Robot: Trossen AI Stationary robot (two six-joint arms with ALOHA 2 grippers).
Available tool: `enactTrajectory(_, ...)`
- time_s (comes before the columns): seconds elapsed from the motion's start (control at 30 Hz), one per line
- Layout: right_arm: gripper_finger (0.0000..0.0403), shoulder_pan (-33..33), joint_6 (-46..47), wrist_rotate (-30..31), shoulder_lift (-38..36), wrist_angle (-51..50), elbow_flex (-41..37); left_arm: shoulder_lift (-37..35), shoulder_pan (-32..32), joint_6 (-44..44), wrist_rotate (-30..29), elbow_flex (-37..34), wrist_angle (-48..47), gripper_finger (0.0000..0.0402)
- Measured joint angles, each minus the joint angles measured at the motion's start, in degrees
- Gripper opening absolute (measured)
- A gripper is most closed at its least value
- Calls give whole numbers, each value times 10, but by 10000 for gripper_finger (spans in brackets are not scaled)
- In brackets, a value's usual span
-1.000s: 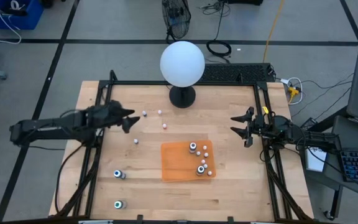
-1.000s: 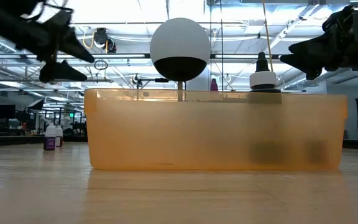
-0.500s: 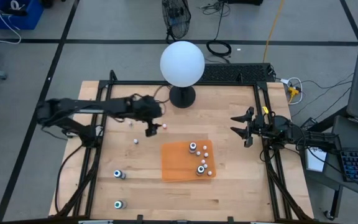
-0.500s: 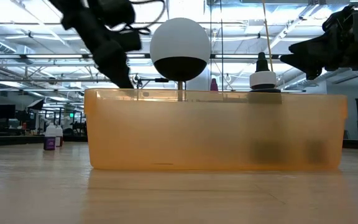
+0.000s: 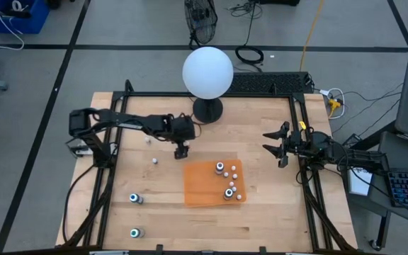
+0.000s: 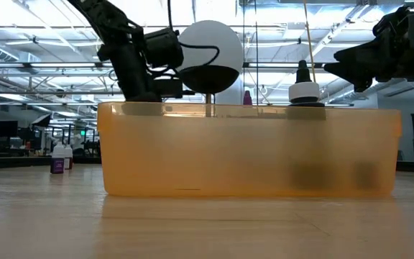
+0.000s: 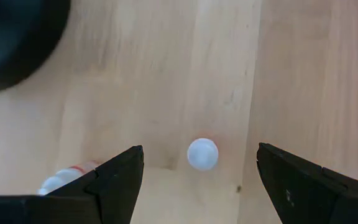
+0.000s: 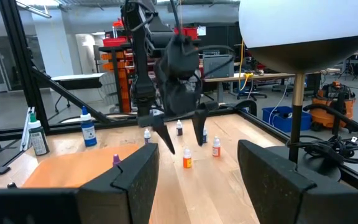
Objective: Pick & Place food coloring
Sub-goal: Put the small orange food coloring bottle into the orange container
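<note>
The food coloring is scattered: one small bottle (image 7: 202, 154) stands upright on the bare wood directly beneath the left gripper (image 5: 181, 150), seen cap-on between its fingers; another (image 5: 154, 161) lies a little apart; several (image 5: 229, 181) sit on the orange mat (image 5: 200, 184); two (image 5: 135, 199) rest near the table's (image 5: 261, 219) front left. The left gripper hovers over its bottle near the globe lamp (image 5: 207, 73), jaws apart and nothing held; the right gripper (image 5: 276, 147) waits at the table's right edge, jaws also apart and empty. Judged step: the approach to a pick, not yet a grasp. The next move calls for a straight descent that keeps the cap centred, then closing; an off-centre finger would likely topple so small a bottle.
</note>
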Motion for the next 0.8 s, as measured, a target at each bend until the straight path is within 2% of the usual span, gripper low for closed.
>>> enactTrajectory(0.3,208,0,0,0,0,0,0,48,-8,-2,-4,0,1,310)
enactTrajectory(0.8,208,0,0,0,0,0,0,50,-8,-4,-16,0,18,310)
